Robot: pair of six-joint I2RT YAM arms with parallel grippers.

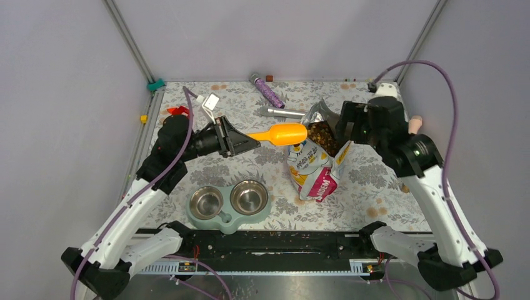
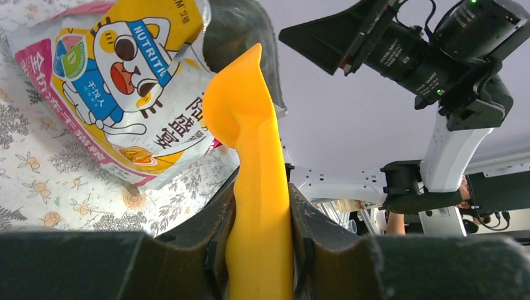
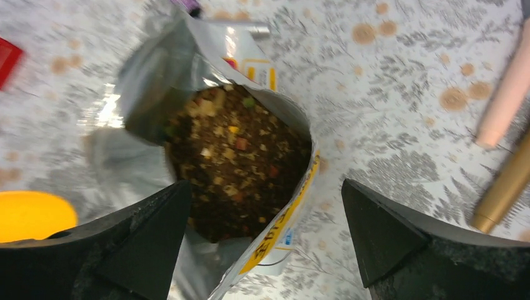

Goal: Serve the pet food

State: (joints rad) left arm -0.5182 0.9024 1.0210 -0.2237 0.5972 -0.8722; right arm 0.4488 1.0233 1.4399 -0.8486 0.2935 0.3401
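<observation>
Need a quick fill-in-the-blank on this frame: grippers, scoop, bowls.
The left gripper is shut on the scoop by its ___.
The right gripper is ___ at the mouth of the bag.
The kibble is in the bag; both bowls are ___.
Missing: handle; open; empty.

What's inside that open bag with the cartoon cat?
Dry pet food: dark brown pellets mixed with tan, red and green bits. The bag has foil walls that hide how deep it goes.
</observation>
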